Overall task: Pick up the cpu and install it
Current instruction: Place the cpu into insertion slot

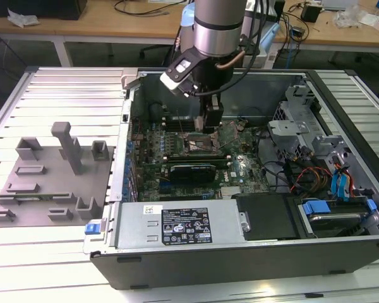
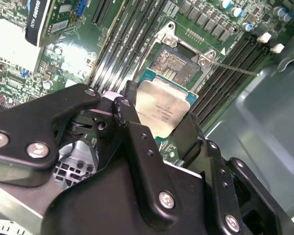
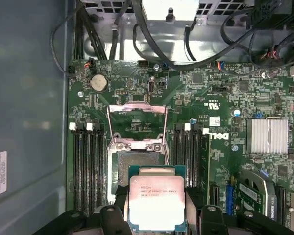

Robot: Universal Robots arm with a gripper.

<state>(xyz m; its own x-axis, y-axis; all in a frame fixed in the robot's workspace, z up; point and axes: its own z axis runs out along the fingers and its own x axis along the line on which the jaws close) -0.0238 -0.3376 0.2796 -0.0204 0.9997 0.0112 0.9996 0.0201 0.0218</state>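
The jaws pinch the cpu [image 3: 157, 203] by its edges, over the open socket [image 3: 132, 164]

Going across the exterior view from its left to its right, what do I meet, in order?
Grey fixture plate → gripper holding the cpu above the socket → metal drive cage → blue cable connectors.

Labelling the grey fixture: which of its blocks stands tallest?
The T-topped post; the other grey blocks around it are all much lower.
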